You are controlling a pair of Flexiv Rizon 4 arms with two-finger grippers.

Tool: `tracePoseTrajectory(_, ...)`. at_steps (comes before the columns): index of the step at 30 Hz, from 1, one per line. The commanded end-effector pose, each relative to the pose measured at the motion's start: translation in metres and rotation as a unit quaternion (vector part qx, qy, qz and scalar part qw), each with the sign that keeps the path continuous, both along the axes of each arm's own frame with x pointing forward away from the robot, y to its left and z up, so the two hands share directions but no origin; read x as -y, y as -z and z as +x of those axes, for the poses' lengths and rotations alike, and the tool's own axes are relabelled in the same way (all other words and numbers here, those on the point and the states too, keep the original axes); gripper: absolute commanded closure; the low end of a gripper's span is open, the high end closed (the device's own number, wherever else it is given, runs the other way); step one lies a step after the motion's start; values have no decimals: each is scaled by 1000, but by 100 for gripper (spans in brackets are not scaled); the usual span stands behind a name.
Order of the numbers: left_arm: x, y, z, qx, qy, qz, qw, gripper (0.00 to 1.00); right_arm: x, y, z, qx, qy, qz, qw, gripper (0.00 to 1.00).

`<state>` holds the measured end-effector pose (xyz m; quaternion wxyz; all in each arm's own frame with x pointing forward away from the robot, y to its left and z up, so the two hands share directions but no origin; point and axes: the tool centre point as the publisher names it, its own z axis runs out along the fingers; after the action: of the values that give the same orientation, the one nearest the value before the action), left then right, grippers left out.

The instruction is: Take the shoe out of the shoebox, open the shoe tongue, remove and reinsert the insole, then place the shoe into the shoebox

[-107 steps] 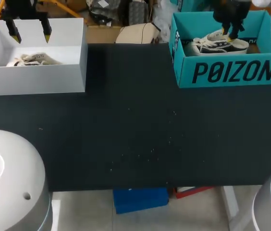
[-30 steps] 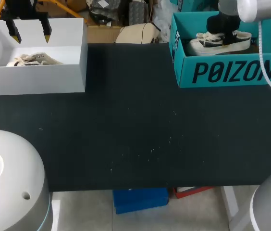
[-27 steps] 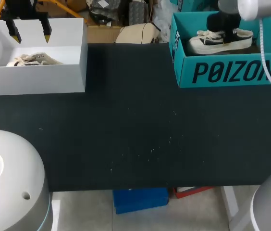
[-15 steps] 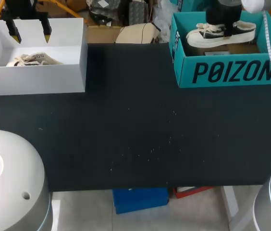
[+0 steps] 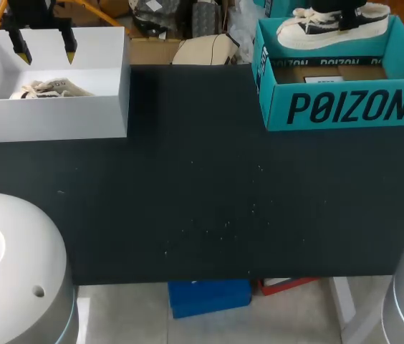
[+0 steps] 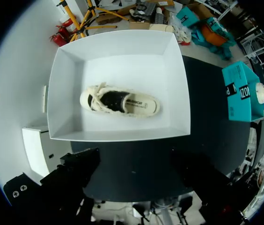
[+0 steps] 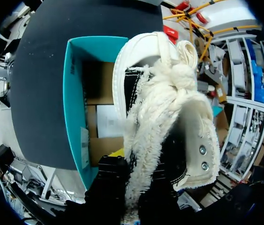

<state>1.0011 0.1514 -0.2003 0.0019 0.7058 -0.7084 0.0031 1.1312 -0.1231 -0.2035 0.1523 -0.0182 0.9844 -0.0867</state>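
Head view, upper right of frame: my right gripper [image 5: 347, 17] is holding a black-and-cream low-top canvas shoe [image 5: 331, 21] in the air over the open teal cardboard shoebox [image 5: 345, 107]. The shoe is hanging side-on above the box's far rim with its toe pointing toward frame centre. It is not touching the box floor.

Right wrist view: the upper is showing black, with a thick cream rubber sole, two metal eyelets on the side, and fuzzy, frayed cream laces bunched along the top. The jaws are pinching the shoe at its mid-section, and most of the fingers are hiding behind it.

Upper left of frame: my left gripper [image 5: 44, 51] is hanging over the white open cardboard box [image 5: 51, 118], jaws spread wide and holding nothing. A second matching cream-laced shoe [image 6: 120, 101] is standing upright on that box's floor.

Count: I am seeing two shoes and two boxes, both boxes standing at the far edge of the black table [image 5: 202, 201].
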Motion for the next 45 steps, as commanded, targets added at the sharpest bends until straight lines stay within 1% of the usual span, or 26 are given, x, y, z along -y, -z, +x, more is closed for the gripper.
tracePoseTrajectory(1, 1, 0, 0, -1, -1, 2, 1000, 0, -12, -88, -52, 47, -7, -4, 999, 100)
tracePoseTrajectory(4, 1, 0, 0, -1, -1, 2, 1000, 0, -20, -108, -73, 55, -10, -6, 998, 100)
tracePoseTrajectory(6, 1, 0, 0, -1, -1, 2, 1000, 0, -27, -117, -86, 62, -16, -4, 998, 100)
tracePoseTrajectory(8, 1, 0, 0, -1, -1, 2, 1000, 0, -36, -122, -99, 69, -28, -4, 997, 100)
tracePoseTrajectory(13, 1, 0, 0, -1, -1, 2, 1000, 0, -64, -124, -141, 80, -35, -1, 996, 100)
tracePoseTrajectory(18, 1, 0, 0, -1, -1, 2, 1000, 0, -97, -114, -186, 92, -35, -24, 995, 100)
tracePoseTrajectory(21, 1, 0, 0, -1, -1, 2, 1000, 0, -121, -106, -211, 100, -19, -28, 994, 100)
tracePoseTrajectory(27, 1, 0, 0, -1, -1, 2, 1000, 0, -180, -86, -260, 102, 12, -25, 994, 100)
tracePoseTrajectory(31, 1, 0, 0, -1, -1, 2, 1000, 0, -218, -62, -289, 90, 33, -15, 995, 100)
tracePoseTrajectory(34, 1, 0, 0, -1, -1, 2, 1000, 0, -241, -41, -307, 83, 45, -13, 995, 100)
tracePoseTrajectory(39, 1, 0, 0, -1, -1, 2, 1000, 0, -273, -11, -325, 81, 61, -10, 995, 100)
tracePoseTrajectory(45, 1, 0, 0, -1, -1, 2, 1000, 0, -292, 26, -332, 75, 90, -16, 993, 100)
